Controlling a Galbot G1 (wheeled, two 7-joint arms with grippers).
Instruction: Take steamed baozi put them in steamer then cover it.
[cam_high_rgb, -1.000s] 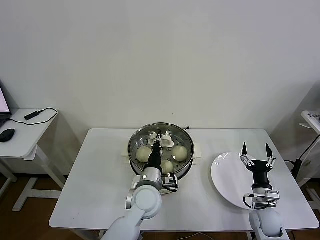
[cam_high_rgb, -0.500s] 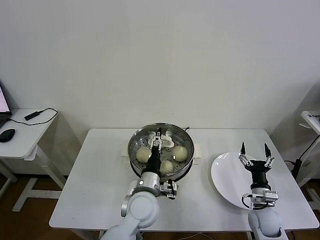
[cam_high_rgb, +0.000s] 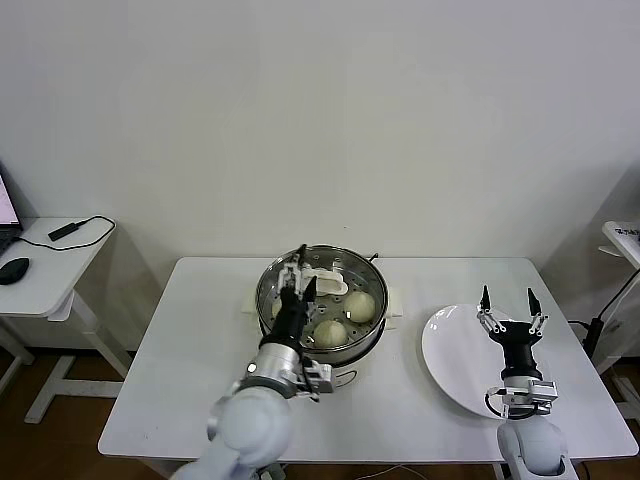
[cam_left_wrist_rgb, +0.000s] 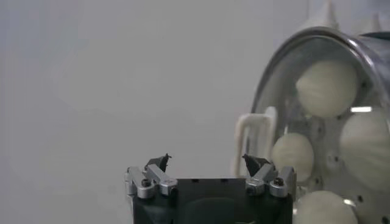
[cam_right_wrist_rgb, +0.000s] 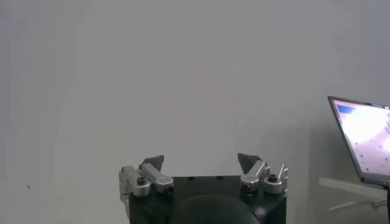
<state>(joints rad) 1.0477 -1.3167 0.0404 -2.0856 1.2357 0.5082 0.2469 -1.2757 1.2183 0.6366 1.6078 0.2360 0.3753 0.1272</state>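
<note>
White table (cam_high_rgb: 200, 340), lidded steamer (cam_high_rgb: 322, 300) holding baozi (cam_high_rgb: 360, 305), left claw (cam_high_rgb: 297, 270) spread, right claw (cam_high_rgb: 508, 300) spread over plate (cam_high_rgb: 450, 350)

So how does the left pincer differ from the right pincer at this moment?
The left pincer is raised over the near-left rim of the covered steamer, while the right pincer hangs above the white plate. The left one leans toward the pot; the right one points straight up in the head view. Both are open and hold nothing.
</note>
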